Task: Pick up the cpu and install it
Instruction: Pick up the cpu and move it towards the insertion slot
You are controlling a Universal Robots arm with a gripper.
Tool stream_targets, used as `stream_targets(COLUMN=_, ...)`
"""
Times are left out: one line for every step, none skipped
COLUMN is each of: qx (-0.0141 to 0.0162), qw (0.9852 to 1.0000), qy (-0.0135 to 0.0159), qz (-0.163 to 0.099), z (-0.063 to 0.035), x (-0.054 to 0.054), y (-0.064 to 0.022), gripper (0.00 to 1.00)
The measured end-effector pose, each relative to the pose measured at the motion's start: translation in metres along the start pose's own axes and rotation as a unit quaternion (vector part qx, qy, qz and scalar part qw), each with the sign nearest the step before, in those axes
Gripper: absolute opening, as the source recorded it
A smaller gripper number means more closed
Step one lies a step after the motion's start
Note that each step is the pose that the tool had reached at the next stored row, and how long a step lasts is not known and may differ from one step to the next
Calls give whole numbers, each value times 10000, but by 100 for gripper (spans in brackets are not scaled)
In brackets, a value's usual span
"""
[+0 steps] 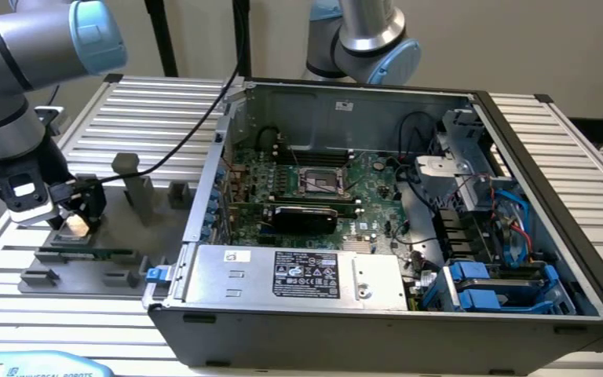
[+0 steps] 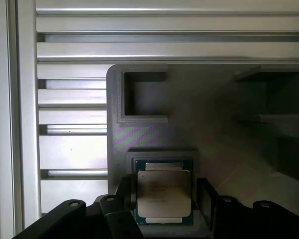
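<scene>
Cpu (image 2: 163, 195) seated in grey tray (image 2: 214, 137) recess; claw (image 2: 166, 195) straddles it, jaws apart.

A slatted metal table (image 1: 553, 141) carries a grey plastic tray (image 1: 123, 232) towards the exterior view's left and an open computer case (image 1: 385, 338) just beside it. Upright grey posts (image 1: 126, 165) stand on the tray, and a narrow green memory stick (image 1: 84, 254) lies along its near edge. Inside the case sit a green motherboard (image 1: 370, 188) with a dark square socket (image 1: 323, 182), a silver power supply (image 1: 291, 275) bearing a black label, and blue drive carriers (image 1: 490, 287). A black cable (image 1: 191, 129) runs over the case's wall. Close up, the tray shows an empty rectangular pocket (image 2: 144, 94).
</scene>
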State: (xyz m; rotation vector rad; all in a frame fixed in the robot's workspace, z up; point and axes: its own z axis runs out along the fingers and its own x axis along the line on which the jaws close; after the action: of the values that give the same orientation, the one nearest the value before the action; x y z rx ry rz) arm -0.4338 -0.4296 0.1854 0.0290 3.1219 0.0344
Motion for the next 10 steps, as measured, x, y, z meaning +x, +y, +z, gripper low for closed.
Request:
stream_targets(qx=0, qw=10000, qy=-1, qz=0, z=1, x=0, y=0, gripper=64)
stream_targets(qx=0, qw=10000, qy=-1, qz=0, z=1, x=0, y=0, gripper=64)
stream_targets(qx=-1, qw=10000, qy=-1, qz=0, z=1, x=0, y=0, gripper=64)
stream_targets(qx=0, qw=10000, qy=-1, qz=0, z=1, x=0, y=0, gripper=62)
stream_targets(qx=-1, qw=10000, qy=-1, qz=0, z=1, x=0, y=0, gripper=62)
stream_targets(qx=0, qw=10000, qy=-1, qz=0, z=1, x=0, y=0, gripper=62)
stream_targets(qx=0, qw=10000, qy=-1, qz=0, z=1, x=0, y=0, gripper=55)
stream_targets(qx=0, qw=10000, qy=-1, qz=0, z=1, x=0, y=0, gripper=55)
stream_targets(qx=0, qw=10000, qy=0, qz=0, z=1, x=0, y=0, gripper=55)
stream_targets(qx=-1, qw=10000, qy=0, qz=0, z=1, x=0, y=0, gripper=55)
